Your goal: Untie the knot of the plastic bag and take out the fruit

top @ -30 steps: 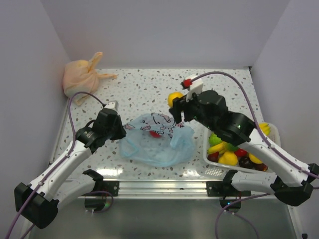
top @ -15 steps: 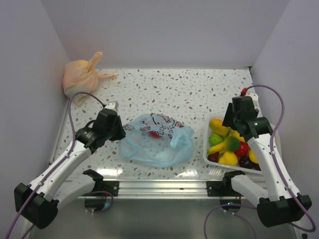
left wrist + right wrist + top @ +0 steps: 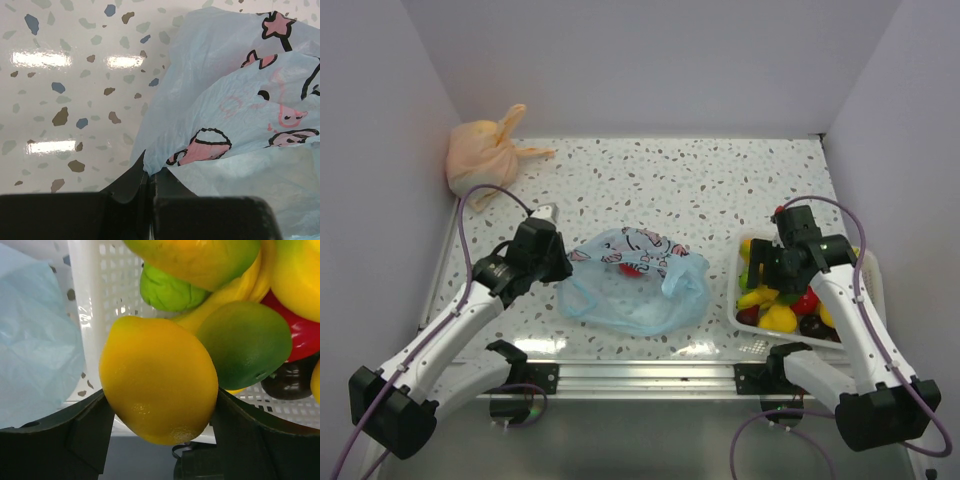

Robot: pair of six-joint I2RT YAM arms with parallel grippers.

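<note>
Plastic bag (image 3: 235, 100) is cut off to the right of and below the left gripper (image 3: 149, 172) fingers, and the pinched fold is hidden between the closed tips. The sides of the yellow fruit (image 3: 157, 380) are covered by the right gripper (image 3: 162, 427) fingers opening around it. Beyond the fingertips, a yellow-green fruit (image 3: 200, 257) and the white basket (image 3: 95, 305) are cropped by the frame edges. Past the left fingers, a red fruit (image 3: 632, 268) is blurred by bag film.

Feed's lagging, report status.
Left gripper shut on edge of light blue translucent plastic bag. Right gripper opening around yellow lemon-shaped fruit at white mesh basket. Nothing obstructing.
</note>
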